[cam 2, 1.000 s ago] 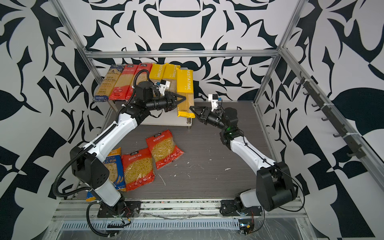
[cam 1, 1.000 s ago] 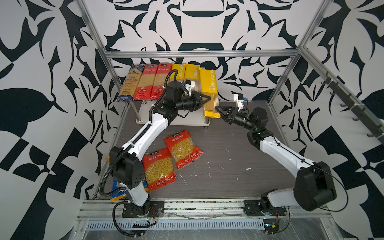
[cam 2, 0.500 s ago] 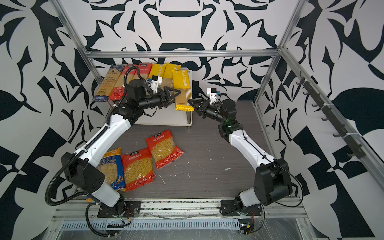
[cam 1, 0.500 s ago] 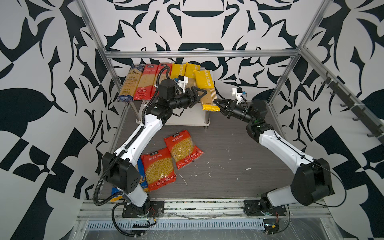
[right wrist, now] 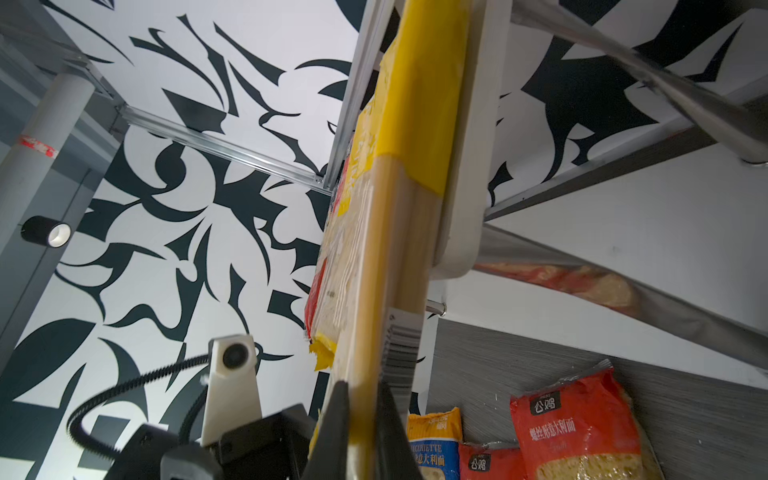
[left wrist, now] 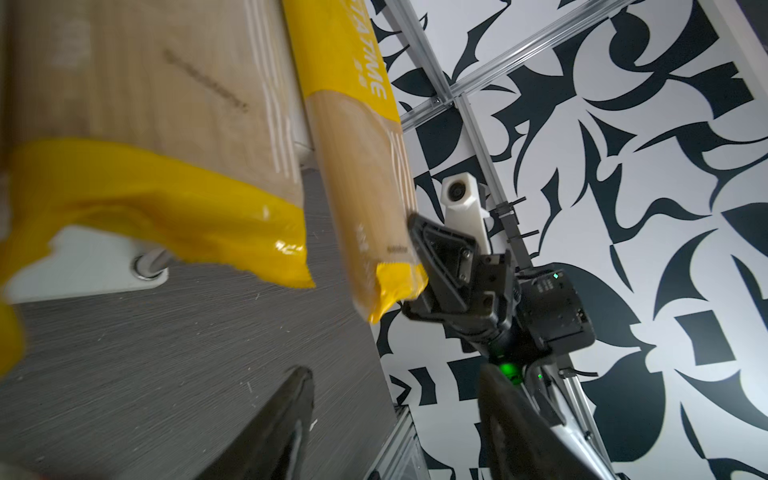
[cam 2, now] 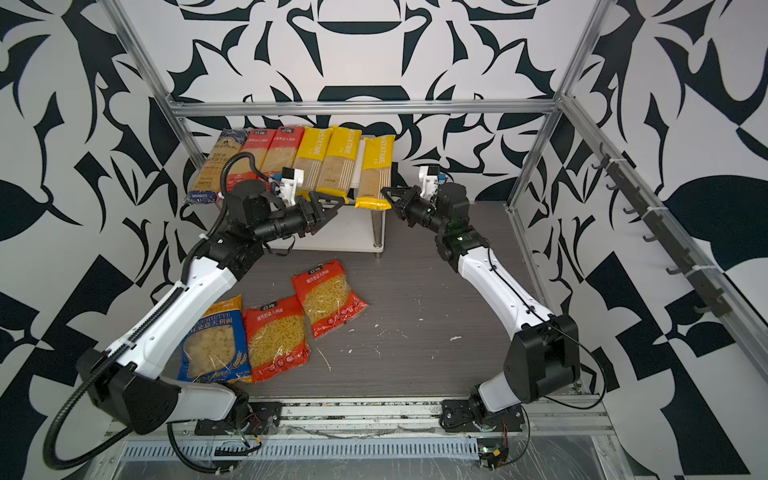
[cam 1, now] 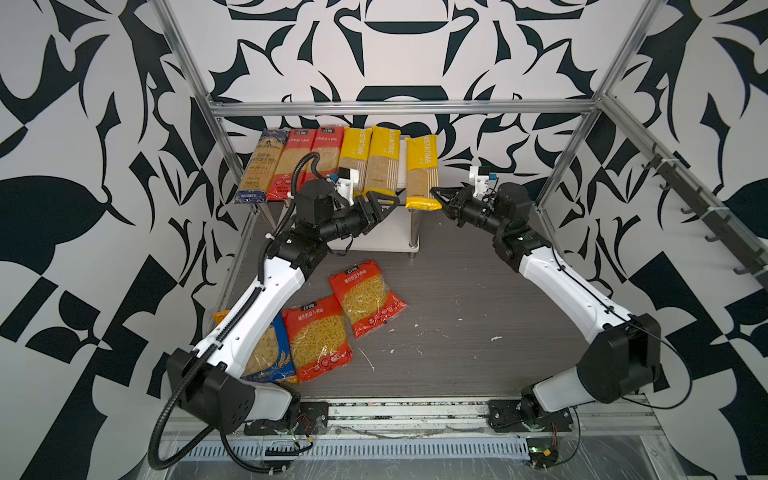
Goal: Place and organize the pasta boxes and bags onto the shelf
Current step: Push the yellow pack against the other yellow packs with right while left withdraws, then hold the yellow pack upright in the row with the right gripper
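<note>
Dark woodgrain table [cam 1: 457, 316]. On the shelf [cam 1: 382, 240], at its right end, a long yellow packet [cam 1: 422, 166] lies near-to-far, overhanging. My right gripper [cam 1: 437, 196] is clamped on its near end; my left gripper [cam 1: 384, 200], jaws apart, hovers just left.

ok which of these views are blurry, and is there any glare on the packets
Both top views are sharp and evenly lit. The left wrist view smears the near yellow packet, with glare spots on its plastic end, and its own jaws are dark and soft. The right wrist view is soft on the rightmost yellow packet between the jaws and streaks the shelf leg.
</note>
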`<action>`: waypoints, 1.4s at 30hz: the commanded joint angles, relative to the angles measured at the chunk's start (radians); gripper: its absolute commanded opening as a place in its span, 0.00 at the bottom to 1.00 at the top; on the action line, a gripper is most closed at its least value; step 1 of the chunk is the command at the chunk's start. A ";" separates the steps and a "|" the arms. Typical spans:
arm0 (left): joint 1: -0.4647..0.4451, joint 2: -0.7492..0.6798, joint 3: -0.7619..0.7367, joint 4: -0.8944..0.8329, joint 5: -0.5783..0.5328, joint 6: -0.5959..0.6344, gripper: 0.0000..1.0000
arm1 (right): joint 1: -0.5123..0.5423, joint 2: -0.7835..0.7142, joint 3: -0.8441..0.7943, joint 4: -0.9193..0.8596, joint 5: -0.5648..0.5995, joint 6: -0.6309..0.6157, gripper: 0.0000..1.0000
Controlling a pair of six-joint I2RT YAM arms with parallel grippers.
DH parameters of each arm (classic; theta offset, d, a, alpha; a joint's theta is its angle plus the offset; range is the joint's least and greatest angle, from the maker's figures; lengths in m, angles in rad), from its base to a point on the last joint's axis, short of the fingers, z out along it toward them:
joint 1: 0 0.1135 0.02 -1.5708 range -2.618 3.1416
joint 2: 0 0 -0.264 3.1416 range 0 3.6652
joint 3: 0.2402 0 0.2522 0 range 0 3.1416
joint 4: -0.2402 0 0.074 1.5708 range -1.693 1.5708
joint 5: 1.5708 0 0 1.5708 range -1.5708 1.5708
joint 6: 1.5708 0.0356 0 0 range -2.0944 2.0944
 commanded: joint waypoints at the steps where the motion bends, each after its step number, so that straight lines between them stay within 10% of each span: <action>1: -0.014 -0.083 -0.091 -0.044 -0.092 0.050 0.67 | -0.001 -0.012 0.129 0.018 0.041 -0.078 0.00; 25: -0.089 -0.172 -0.322 -0.019 -0.184 0.041 0.67 | 0.039 0.163 0.350 -0.186 -0.059 -0.134 0.02; 32: -0.095 -0.175 -0.356 -0.020 -0.189 0.041 0.67 | 0.022 0.096 0.287 -0.193 -0.078 -0.149 0.55; 42: -0.102 -0.212 -0.449 -0.035 -0.226 0.042 0.67 | 0.016 -0.065 0.085 -0.210 -0.086 -0.179 0.66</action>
